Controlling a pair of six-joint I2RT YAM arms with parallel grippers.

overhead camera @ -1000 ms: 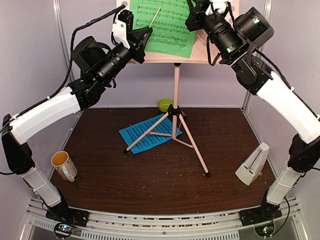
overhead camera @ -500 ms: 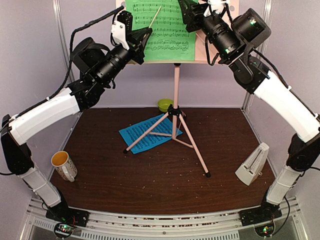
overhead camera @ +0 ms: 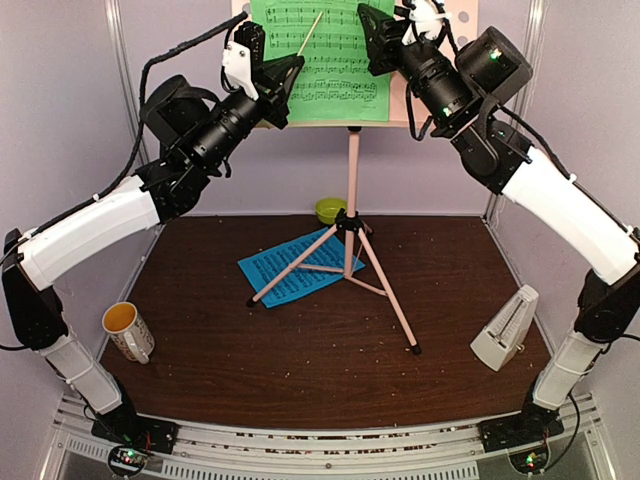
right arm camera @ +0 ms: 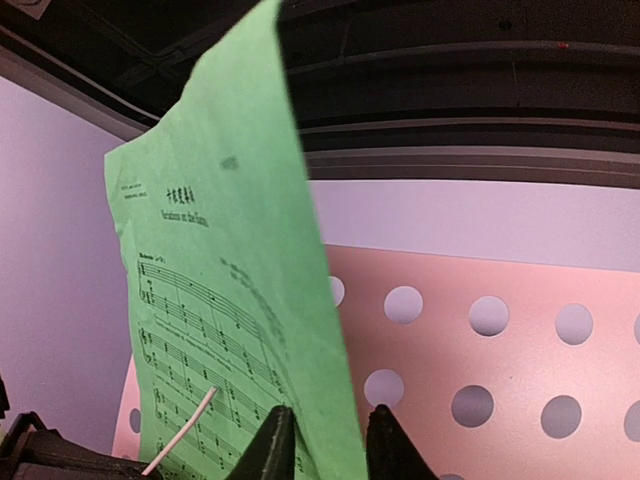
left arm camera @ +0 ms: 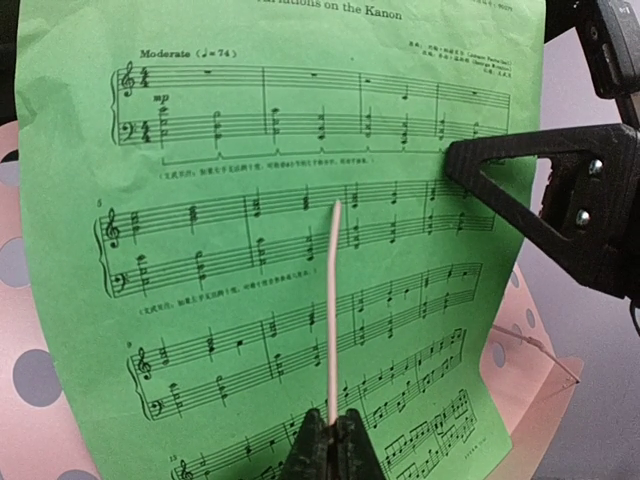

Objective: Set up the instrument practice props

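Observation:
The green music sheet [overhead camera: 320, 50] stands on the desk of the pink music stand [overhead camera: 352, 170], high at the back. My left gripper [overhead camera: 296, 64] is shut on the stand's thin pale retaining wire [left arm camera: 333, 300], which lies across the sheet's face [left arm camera: 250, 250]. My right gripper [right arm camera: 331, 412] is open, one finger on each side of the sheet's right edge [right arm camera: 230, 300], in front of the perforated desk [right arm camera: 500, 360]. The blue music sheet [overhead camera: 290, 268] lies flat under the tripod legs. The pale metronome [overhead camera: 505, 328] stands at the right.
A white mug [overhead camera: 128, 330] with an orange inside sits at the front left of the brown table [overhead camera: 300, 370]. A small lime-green bowl [overhead camera: 330, 209] is behind the tripod. The stand's legs spread across the table's middle.
The right gripper has let go of the green sheet and shifted left and slightly down along its edge. The sheet now sits squarer on the desk. The left arm has not moved.

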